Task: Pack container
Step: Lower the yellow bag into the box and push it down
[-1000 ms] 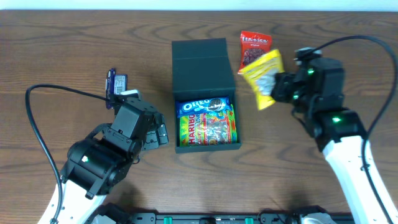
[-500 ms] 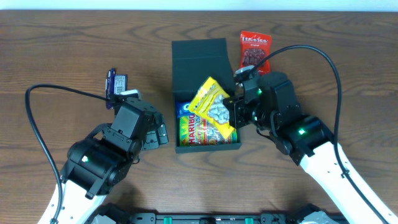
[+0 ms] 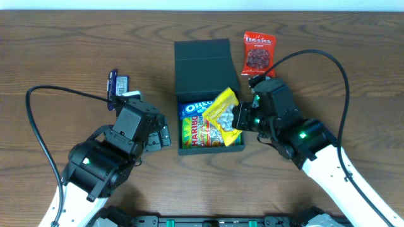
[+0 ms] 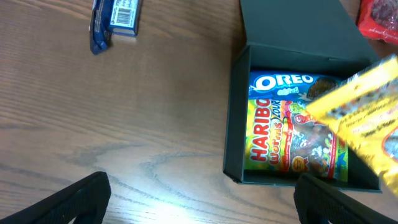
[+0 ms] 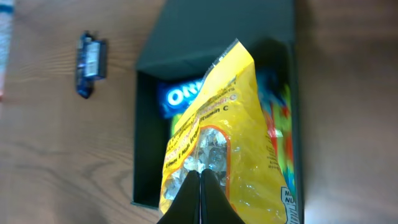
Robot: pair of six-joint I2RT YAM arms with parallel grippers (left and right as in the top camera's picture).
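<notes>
While my right gripper [image 5: 200, 185] pinches the yellow snack packet [image 5: 211, 118] above the container [image 3: 203, 60], I'd lower it flat (left gripper [image 3: 163, 136] gapes wide, empty).

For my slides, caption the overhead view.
Right gripper holds yellow snack bag over open container holding an Oreo pack and a Haribo pack.

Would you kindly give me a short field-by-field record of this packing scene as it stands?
container: lid open, holding Oreo pack and Haribo bag
right pincer: shut on yellow snack bag, over the container's right side
left pincer: open, empty, left of the container
loose on table: red packet beside lid; blue packet far left
</notes>
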